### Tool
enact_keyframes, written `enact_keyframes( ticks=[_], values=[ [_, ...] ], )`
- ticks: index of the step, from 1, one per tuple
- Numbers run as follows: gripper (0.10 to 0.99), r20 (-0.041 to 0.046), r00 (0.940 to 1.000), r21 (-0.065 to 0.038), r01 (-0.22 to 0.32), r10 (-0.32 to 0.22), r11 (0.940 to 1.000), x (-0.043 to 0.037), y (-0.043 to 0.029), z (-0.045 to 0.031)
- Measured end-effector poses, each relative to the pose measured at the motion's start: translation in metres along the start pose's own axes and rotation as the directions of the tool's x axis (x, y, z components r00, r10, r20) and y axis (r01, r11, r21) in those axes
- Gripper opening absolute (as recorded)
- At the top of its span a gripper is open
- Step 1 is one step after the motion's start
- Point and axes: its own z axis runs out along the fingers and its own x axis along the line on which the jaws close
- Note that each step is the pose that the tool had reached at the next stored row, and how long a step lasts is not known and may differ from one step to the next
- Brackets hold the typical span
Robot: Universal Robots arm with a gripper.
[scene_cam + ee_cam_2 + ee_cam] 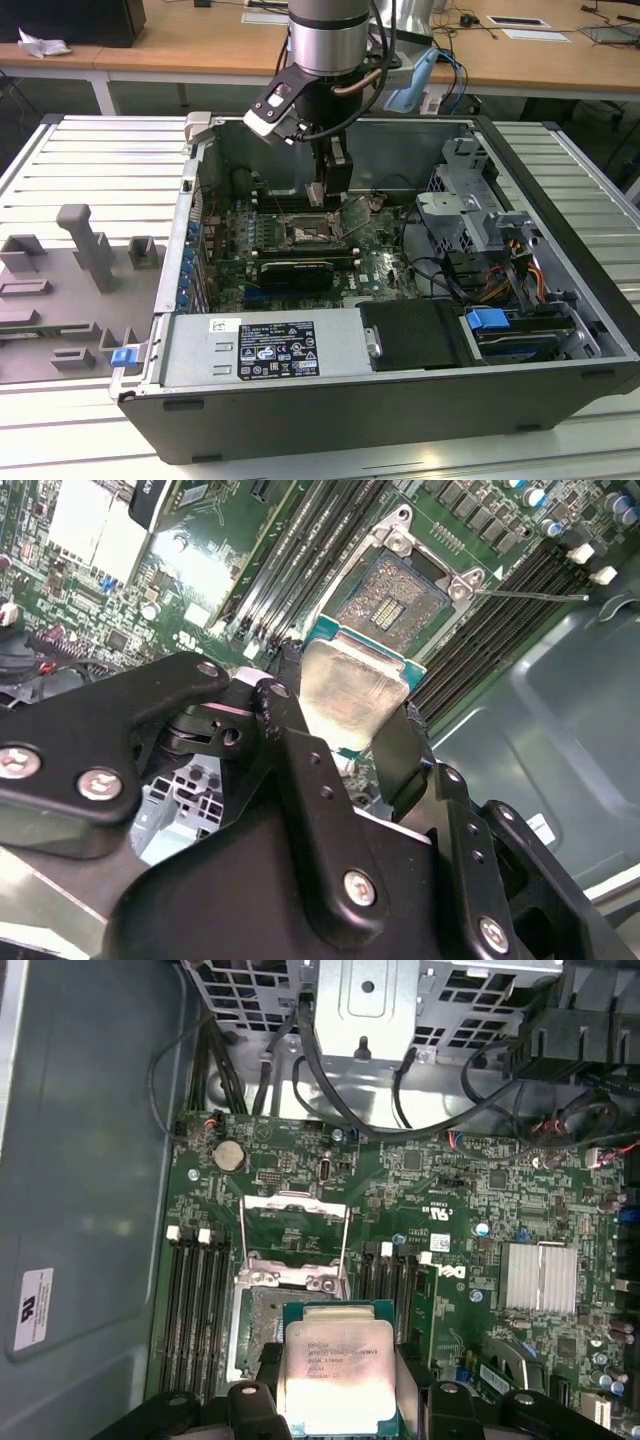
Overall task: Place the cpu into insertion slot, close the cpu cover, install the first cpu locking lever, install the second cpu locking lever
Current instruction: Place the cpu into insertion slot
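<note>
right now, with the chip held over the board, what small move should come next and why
Probably ease the small silver-topped square cpu down a little toward the square black insertion slot. The jaws grip it above that slot, the thin silver cpu cover stands open, and a gap shows between chip and slot.

exterior view: high, far, whole case (pixel 350 425) | both wrist views: close over motherboard (pixel 450 1190)

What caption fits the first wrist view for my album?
The gripper holds the cpu near the insertion slot, cpu cover flipped open.
</note>
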Motion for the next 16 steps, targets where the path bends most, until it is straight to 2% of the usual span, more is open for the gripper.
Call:
enact_keyframes(
  ticks=[6, 10, 11, 13, 16],
  values=[
    [0.525, 0.0057, 1.0, 0.0, -0.006, 0.006, 1.0, -0.0002, -0.0003, 0.0089],
    [0.525, 0.0062, 1.0, 0.0, -0.006, 0.006, 1.0, -0.0003, -0.0008, 0.0149],
    [0.525, 0.0075, 0.9999, 0.0, -0.009, 0.009, 1.0, -0.0003, -0.0011, 0.0198],
    [0.525, 0.012, 0.9982, -0.001, -0.059, 0.059, 0.9982, -0.0004, -0.0017, 0.0261],
    [0.525, 0.0125, 0.9978, -0.001, -0.065, 0.066, 0.9979, 0.0002, -0.0029, 0.0339]
  ],
)
